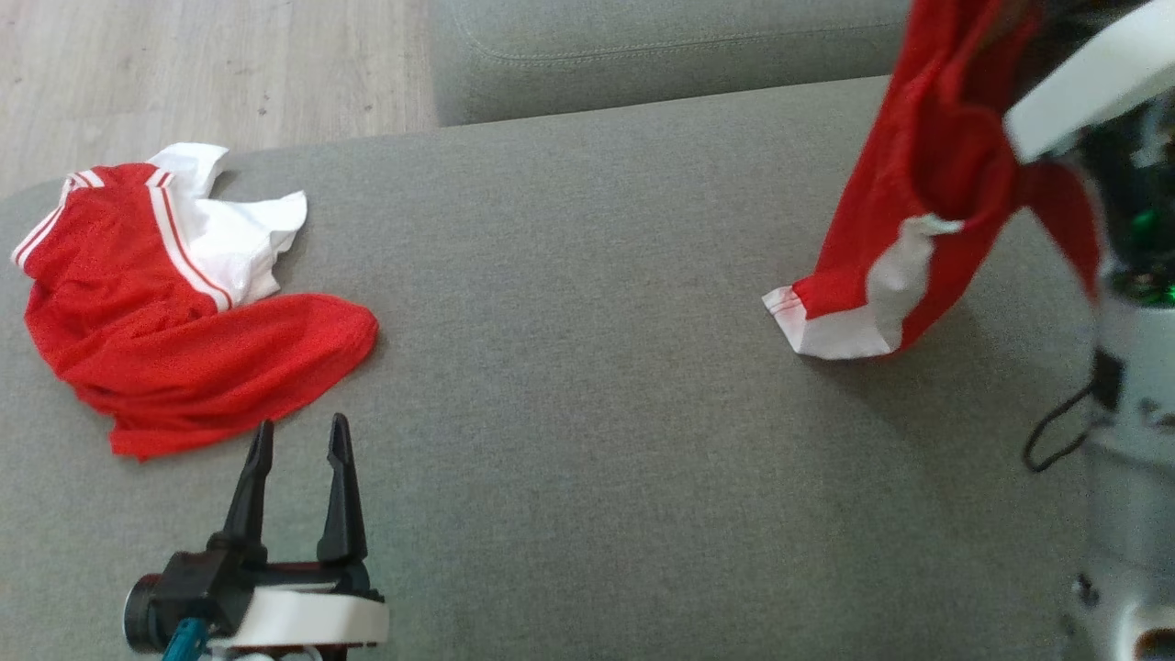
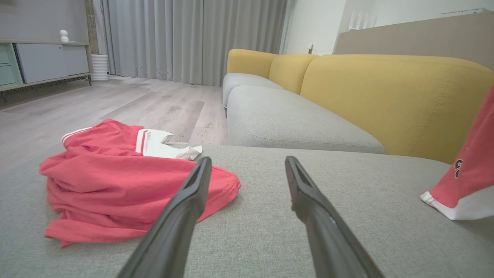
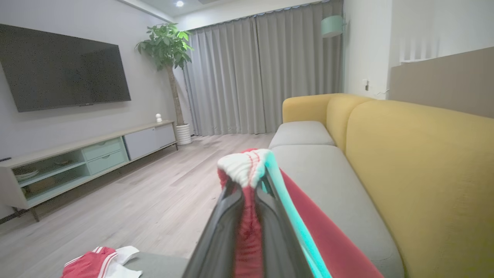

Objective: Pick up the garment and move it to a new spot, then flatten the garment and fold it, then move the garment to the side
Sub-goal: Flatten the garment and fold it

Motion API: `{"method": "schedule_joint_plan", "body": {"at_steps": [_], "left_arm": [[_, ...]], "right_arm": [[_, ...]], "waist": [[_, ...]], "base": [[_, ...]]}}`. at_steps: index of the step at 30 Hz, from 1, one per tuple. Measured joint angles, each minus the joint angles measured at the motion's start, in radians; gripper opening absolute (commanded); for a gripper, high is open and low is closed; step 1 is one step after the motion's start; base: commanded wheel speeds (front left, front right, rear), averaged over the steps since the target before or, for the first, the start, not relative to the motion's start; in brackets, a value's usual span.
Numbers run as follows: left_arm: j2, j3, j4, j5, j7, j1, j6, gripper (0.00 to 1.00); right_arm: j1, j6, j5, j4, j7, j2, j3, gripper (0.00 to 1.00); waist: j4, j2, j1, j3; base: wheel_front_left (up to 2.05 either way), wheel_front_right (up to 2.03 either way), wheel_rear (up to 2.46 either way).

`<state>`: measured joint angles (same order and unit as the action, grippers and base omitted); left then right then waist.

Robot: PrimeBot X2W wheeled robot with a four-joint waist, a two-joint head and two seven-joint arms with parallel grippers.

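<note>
Fabric of the red-and-white garment hangs bunched from our right gripper, which is clamped tight on it, its white hem down at the grey sofa cushion. Our left gripper hovers spread wide beside a second crumpled red garment.

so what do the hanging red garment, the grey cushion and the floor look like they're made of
The hanging red garment: thin matte knit, perhaps synthetic sports mesh; it drapes limply in soft folds.
The grey cushion: matte woven upholstery fabric, with a flecked weave showing.
The floor: pale wood-look planks with grain and seams; real wood or laminate, cannot tell.
</note>
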<state>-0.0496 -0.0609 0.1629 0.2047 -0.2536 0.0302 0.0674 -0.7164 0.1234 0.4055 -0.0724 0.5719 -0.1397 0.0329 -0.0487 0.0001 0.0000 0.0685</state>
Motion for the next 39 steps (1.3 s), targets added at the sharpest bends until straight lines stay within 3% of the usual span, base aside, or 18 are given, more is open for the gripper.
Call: {"method": "schedule_joint_plan", "body": {"at_steps": [5, 15, 23, 28, 30, 31, 32, 39], "left_arm": [[0.000, -0.004, 0.002, 0.004, 0.000, 0.000, -0.003, 1.00], [0.000, -0.016, 0.014, 0.007, 0.000, 0.001, -0.004, 1.00], [0.000, -0.011, 0.024, 0.007, 0.000, 0.004, 0.003, 1.00], [0.000, -0.015, 0.031, 0.007, 0.000, 0.020, 0.003, 1.00], [0.000, -0.017, 0.033, 0.007, 0.000, 0.019, 0.003, 1.00], [0.000, -0.017, 0.035, 0.007, 0.000, 0.019, 0.003, 1.00], [0.000, -0.017, 0.037, 0.007, 0.000, 0.019, 0.003, 1.00], [0.000, -0.007, 0.045, 0.016, 0.000, 0.019, 0.002, 1.00]], "right_arm": [[0.080, 0.000, 0.032, 0.013, -0.001, 0.043, 0.119, 0.00], [0.442, 0.000, 0.160, 0.210, -0.098, 0.068, 0.506, 0.00], [0.460, 0.000, 0.263, 0.296, -0.210, 0.068, 0.697, 0.00], [0.441, 0.000, 0.258, 0.373, -0.260, 0.068, 0.808, 0.00], [0.422, 0.000, 0.254, 0.385, -0.283, 0.068, 0.840, 0.46], [0.412, 0.000, 0.257, 0.391, -0.291, 0.068, 0.849, 0.96], [0.403, 0.000, 0.258, 0.396, -0.296, 0.068, 0.858, 1.00], [0.369, 0.000, 0.214, 0.399, -0.333, 0.068, 0.872, 1.00]], "waist": [[0.011, 0.0000, 0.0000, -0.004], [0.055, 0.0000, 0.0000, -0.004], [0.071, 0.0000, 0.0000, -0.009], [0.072, 0.0000, -0.0001, -0.012], [0.074, 0.0000, 0.0000, -0.010], [0.074, 0.0000, 0.0000, -0.009], [0.074, 0.0000, 0.0000, -0.009], [0.061, 0.0000, 0.0000, -0.009]], "base": [[0.00, 0.00, 0.00], [0.00, 0.00, 0.00], [0.00, 0.00, 0.00], [0.00, 0.00, 0.00], [0.00, 0.00, 0.00], [0.00, 0.00, 0.00], [0.00, 0.00, 0.00], [0.00, 0.00, 0.00]]}}
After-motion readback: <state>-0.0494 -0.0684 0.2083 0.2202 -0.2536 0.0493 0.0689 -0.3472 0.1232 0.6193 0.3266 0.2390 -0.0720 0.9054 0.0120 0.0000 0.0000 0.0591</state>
